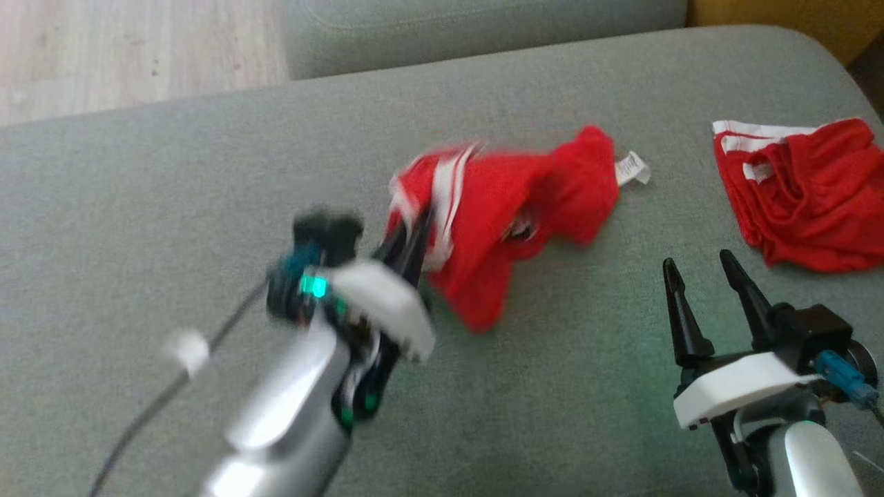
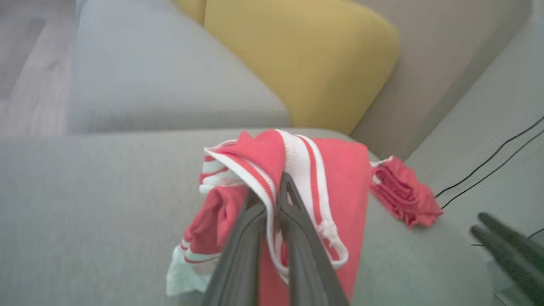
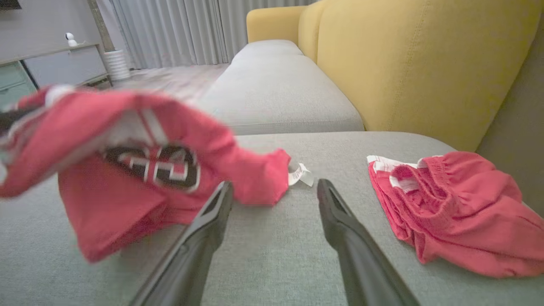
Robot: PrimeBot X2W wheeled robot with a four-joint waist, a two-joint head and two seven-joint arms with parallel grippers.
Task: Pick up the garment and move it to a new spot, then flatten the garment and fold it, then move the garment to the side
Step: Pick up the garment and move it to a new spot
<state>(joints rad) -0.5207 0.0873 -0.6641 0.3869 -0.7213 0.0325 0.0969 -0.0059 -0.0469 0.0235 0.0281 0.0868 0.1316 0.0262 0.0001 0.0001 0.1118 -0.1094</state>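
Pinching striped edge of red garment [image 1: 497,200], left fingers [image 2: 294,223]; right fingers [image 1: 681,310] spread over bare cushion [image 1: 207,172].

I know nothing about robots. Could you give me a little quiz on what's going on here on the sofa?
1. True or false: the right pincer is shut on cloth.
2. What grips the red-and-white garment? A) left pincer B) right pincer C) nothing
3. Fill in: the other red garment lies on the grey cushion at the robot's ____.
Key: 1 false, it stands open and empty; 2 A; 3 right.
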